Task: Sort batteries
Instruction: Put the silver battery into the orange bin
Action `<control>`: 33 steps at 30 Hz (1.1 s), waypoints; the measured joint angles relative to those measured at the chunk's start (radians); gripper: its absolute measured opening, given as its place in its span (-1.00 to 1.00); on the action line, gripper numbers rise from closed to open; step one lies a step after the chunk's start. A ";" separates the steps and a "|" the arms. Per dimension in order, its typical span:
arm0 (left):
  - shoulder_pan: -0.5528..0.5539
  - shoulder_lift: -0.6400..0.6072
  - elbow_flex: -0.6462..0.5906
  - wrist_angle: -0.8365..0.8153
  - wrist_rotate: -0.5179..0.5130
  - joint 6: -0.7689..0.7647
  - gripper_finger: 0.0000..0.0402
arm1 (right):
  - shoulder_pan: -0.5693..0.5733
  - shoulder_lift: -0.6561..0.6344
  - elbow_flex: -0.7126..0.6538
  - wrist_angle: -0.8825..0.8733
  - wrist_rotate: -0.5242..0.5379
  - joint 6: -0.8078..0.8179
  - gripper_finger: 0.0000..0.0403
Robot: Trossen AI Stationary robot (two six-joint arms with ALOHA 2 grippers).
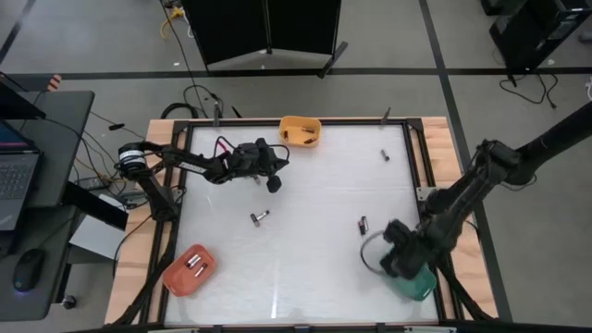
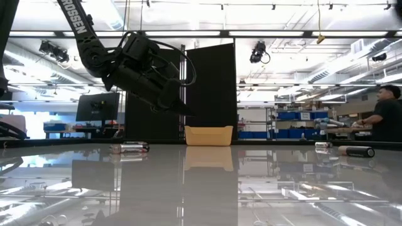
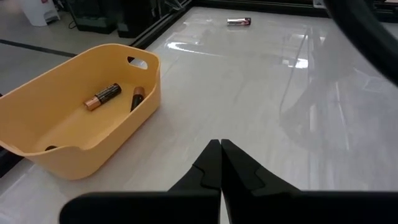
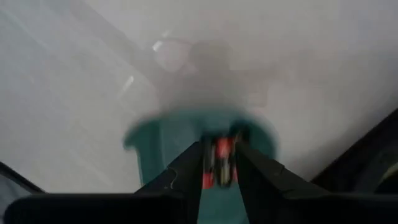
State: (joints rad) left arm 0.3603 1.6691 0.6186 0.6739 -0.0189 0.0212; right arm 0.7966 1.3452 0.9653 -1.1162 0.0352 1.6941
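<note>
My right gripper (image 1: 398, 256) hangs over the green bin (image 1: 413, 282) at the table's near right, part open above dark batteries with red marks (image 4: 219, 163). My left gripper (image 1: 275, 185) is shut and empty, held above the table a little short of the yellow bin (image 1: 301, 131), which has three batteries (image 3: 112, 95) lying on its floor. Loose batteries lie flat on the tabletop at the middle (image 1: 260, 217), toward the right (image 1: 363, 225) and at the far right (image 1: 384, 154). The orange bin (image 1: 190, 270) at the near left also holds batteries. My right gripper holds nothing between its two fingers, which point down from above. The batteries lie in the green bin (image 4: 168, 143).
Raised frame rails (image 1: 418, 166) run along the table's edges. The tabletop between the three bins is bare apart from the loose batteries. In the low view a person (image 2: 384, 113) shows in the room far behind the table.
</note>
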 joint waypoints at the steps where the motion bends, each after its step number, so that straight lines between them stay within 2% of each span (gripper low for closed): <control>1: 0.000 0.000 0.000 0.000 0.000 0.000 -0.97 | -0.038 -0.021 0.000 -0.007 0.011 -0.028 -0.51; 5: 0.000 0.000 0.000 0.009 0.000 0.010 -0.97 | -0.233 -0.047 0.000 -0.003 0.018 -0.183 -0.55; 9: 0.000 0.000 0.000 0.008 -0.001 0.021 -0.97 | -0.424 0.005 0.000 0.010 0.021 -0.321 -0.52; 12: 0.000 0.000 0.000 -0.007 0.000 0.031 -0.97 | -0.535 0.057 0.000 0.035 0.018 -0.398 -0.46; 15: 0.000 0.000 0.000 -0.012 -0.001 0.042 -0.97 | -0.608 0.111 0.000 0.066 -0.036 -0.446 -0.40; 19: 0.000 0.000 0.000 -0.013 -0.001 0.053 -0.97 | -0.642 0.163 0.000 0.068 -0.105 -0.467 -0.29; 23: 0.000 0.000 0.000 -0.013 -0.006 0.054 -0.97 | -0.634 0.175 0.000 0.057 -0.112 -0.459 -0.22; 33: 0.000 0.000 0.000 -0.016 -0.013 0.054 -0.95 | -0.621 0.173 -0.112 0.198 -0.116 -0.403 -0.31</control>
State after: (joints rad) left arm 0.3599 1.6691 0.6186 0.6582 -0.0319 0.0753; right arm 0.1760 1.5185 0.8538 -0.9185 -0.0803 1.2907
